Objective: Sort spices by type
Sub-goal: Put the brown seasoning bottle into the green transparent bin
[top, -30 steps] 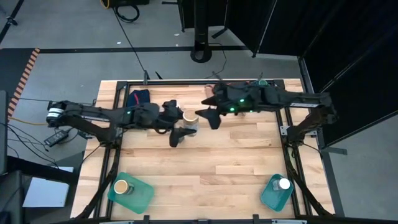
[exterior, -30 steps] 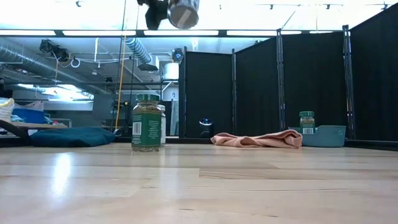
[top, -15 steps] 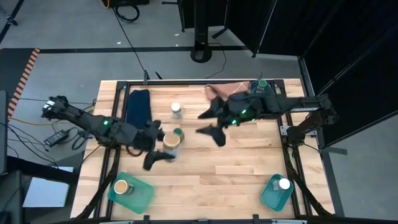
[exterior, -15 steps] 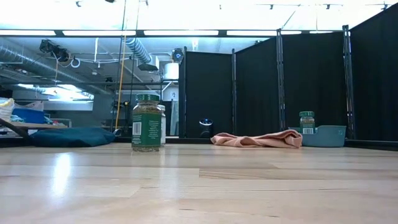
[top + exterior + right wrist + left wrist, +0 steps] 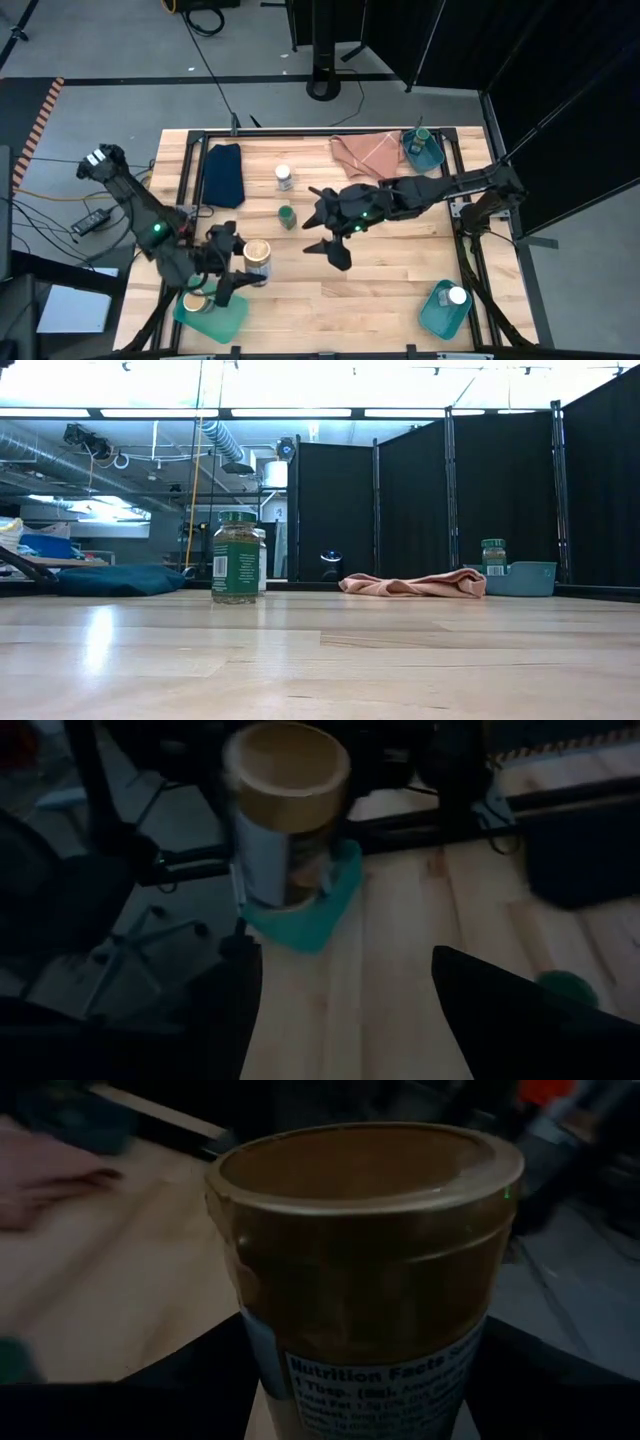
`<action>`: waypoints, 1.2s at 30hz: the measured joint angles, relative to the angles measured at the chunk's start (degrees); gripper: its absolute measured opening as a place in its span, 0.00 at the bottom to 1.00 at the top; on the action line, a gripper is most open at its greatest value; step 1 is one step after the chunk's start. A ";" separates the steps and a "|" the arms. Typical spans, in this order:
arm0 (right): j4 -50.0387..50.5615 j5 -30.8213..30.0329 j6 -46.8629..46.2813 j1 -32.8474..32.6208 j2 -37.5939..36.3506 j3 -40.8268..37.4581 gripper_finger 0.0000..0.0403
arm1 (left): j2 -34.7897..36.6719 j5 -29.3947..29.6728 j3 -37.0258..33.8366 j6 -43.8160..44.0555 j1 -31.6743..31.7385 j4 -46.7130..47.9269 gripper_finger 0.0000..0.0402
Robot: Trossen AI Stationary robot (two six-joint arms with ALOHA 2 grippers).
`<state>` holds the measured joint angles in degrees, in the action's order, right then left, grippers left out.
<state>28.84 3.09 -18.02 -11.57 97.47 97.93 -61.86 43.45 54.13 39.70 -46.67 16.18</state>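
Note:
My left gripper (image 5: 240,268) is shut on a tan-lidded spice jar (image 5: 257,254), held near the near-left teal bin (image 5: 228,312), which holds another tan-lidded jar (image 5: 196,298). That held jar (image 5: 365,1260) fills the left wrist view. A green-lidded jar (image 5: 287,216) and a white-lidded jar (image 5: 285,178) stand on their bases on the table; both show in the low view, the green-lidded jar (image 5: 237,565) in front. My right gripper (image 5: 328,224) hangs open over mid-table, right of the green-lidded jar, with nothing between its fingers. My left gripper pinches the jar's body (image 5: 330,1390) below the lid between its two fingers, coming nearly level from the table's left side. The jar stands upright, lid up, lifted clear of the table. The fingers' own contact is lost in the dark at the picture's foot.
A blue folded cloth (image 5: 222,172) lies at the far left and a pink cloth (image 5: 365,152) at the far middle. The far-right teal bin (image 5: 430,157) holds a green-lidded jar (image 5: 420,133). The near-right bin (image 5: 440,312) holds a white-lidded jar (image 5: 457,296).
My left gripper has swung from the far middle of the table toward its near-left corner, carrying the tan-lidded jar upright to beside the near-left bin. My right gripper has come from the far side toward mid-table and sunk a little. The green- and white-lidded jars have stayed put.

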 joint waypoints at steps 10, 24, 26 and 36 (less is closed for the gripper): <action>-5.30 -6.62 8.78 -1.79 1.49 0.00 0.74 | -7.96 15.22 0.02 4.42 -3.81 -0.55 0.70; -20.26 -8.08 7.13 -1.95 6.71 -0.04 0.84 | -6.43 23.55 0.07 -12.08 -3.59 -16.57 0.70; -20.79 -8.89 5.89 -1.80 7.11 0.02 0.85 | -5.24 23.83 0.07 -13.88 -3.59 -17.11 0.70; -24.19 -9.70 4.73 -1.87 8.37 -0.02 0.87 | -3.22 23.07 0.07 -26.29 -2.17 -24.95 0.70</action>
<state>4.65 -6.61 -13.29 -13.43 105.84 97.91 -65.08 66.52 54.19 13.41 -48.83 -8.77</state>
